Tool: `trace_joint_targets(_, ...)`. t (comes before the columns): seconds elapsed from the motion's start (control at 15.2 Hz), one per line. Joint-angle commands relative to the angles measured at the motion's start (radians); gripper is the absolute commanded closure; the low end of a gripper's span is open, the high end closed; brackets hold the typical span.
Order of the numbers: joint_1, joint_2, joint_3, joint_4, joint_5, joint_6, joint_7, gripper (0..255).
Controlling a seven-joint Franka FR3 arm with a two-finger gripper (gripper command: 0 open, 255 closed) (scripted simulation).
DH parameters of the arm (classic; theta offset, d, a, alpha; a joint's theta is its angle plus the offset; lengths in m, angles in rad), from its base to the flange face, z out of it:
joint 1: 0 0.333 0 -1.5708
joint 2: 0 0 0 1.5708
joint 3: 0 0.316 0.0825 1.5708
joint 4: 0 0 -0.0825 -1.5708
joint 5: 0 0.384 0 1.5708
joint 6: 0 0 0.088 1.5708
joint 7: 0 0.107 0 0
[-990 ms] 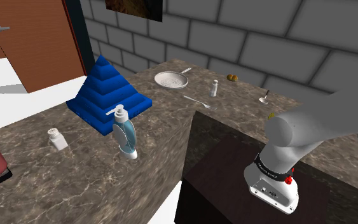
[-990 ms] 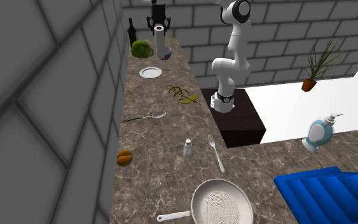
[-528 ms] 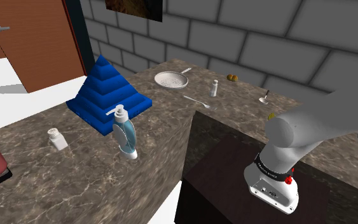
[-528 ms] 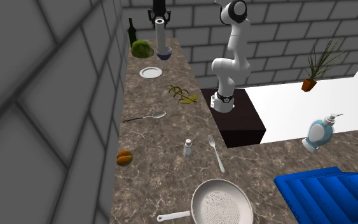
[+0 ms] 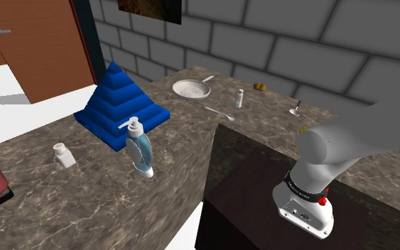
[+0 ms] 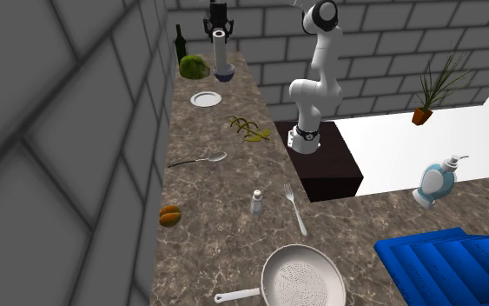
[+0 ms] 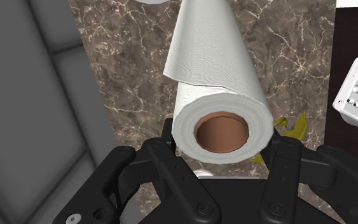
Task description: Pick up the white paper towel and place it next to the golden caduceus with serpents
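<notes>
My gripper [image 6: 219, 19] hangs over the far end of the counter in the second exterior view, shut on the top of the white paper towel roll [image 6: 221, 54], which hangs upright below it. In the wrist view the black fingers [image 7: 278, 153] clasp the roll [image 7: 219, 95] on both sides, and its brown core faces the camera. The golden caduceus [image 6: 249, 129] lies flat on the marble counter between the roll and the arm's stand. A yellow tip of the caduceus [image 7: 296, 126] peeks out beside the roll.
A white plate [image 6: 206, 99], a green round thing [image 6: 194, 66] and a dark bottle [image 6: 179, 42] sit near the roll. Nearer the camera are a spoon [image 6: 201, 159], shaker [image 6: 256, 202], fork [image 6: 295, 209], colander pan [image 6: 301, 278], blue pyramid [image 5: 120, 103] and soap dispenser [image 5: 138, 147].
The gripper has risen a little with the roll clasped in it, then settled slightly. In the shoulder view the arm's upper link has shifted a bit.
</notes>
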Motion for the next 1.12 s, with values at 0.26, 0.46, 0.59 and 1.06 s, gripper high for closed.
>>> trace_joint_targets(0.26, -0.039, -0.043, 0.022, -0.113, -0.027, 0.072, 0.024, 255)
trace_joint_targets(0.46, -0.053, -0.061, 0.025, -0.165, -0.039, 0.108, 0.034, 255)
trace_joint_targets(0.59, -0.062, -0.072, 0.025, -0.198, -0.047, 0.131, 0.040, 255)
trace_joint_targets(1.06, -0.084, -0.102, 0.013, -0.304, -0.075, 0.213, 0.059, 255)
